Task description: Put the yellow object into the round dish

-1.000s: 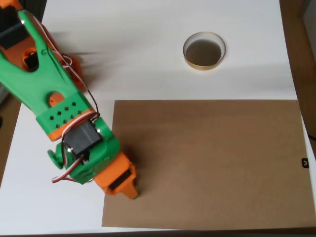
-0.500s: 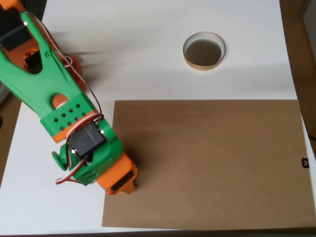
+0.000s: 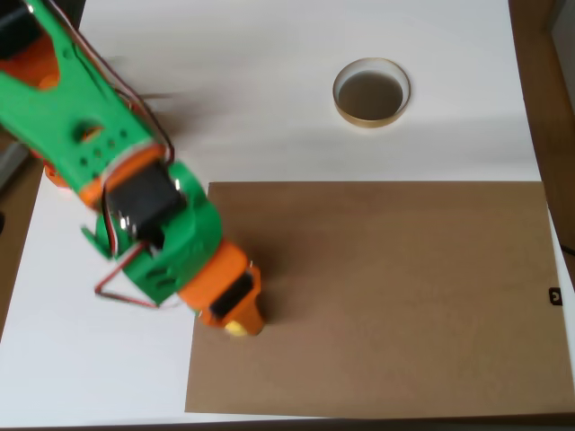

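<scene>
One green and orange arm reaches in from the upper left of the overhead view, over a white table. Its gripper sits at the left edge of a brown sheet that covers the lower right of the table. A bit of the yellow object shows at the gripper tip, right against the orange fingers; whether the fingers are clenched on it cannot be told from above. The round dish stands on the bare white surface near the top, well apart from the gripper, holding nothing. No readable writing shows; a small black tag at the right edge is too small to make out.
</scene>
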Available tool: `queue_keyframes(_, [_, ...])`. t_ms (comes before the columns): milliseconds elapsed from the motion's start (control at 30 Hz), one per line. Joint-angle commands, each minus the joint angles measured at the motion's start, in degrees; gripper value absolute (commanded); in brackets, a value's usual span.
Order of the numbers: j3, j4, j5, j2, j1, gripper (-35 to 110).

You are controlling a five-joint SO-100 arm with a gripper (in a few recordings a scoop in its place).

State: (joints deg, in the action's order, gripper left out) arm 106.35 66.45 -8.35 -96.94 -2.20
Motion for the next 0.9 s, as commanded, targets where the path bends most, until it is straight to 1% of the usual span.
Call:
queue_keyframes(0, [1.67, 1.49, -3.16, -10.9, 4.92, 0])
queue_keyframes(300, [9.49, 3.78, -9.84, -19.95, 23.2, 0])
queue_keyframes(567, [10.63, 8.61, -14.77, -20.39, 38.67, 0])
queue_keyframes(867, [4.48, 12.57, -14.06, -16.79, 50.98, 0])
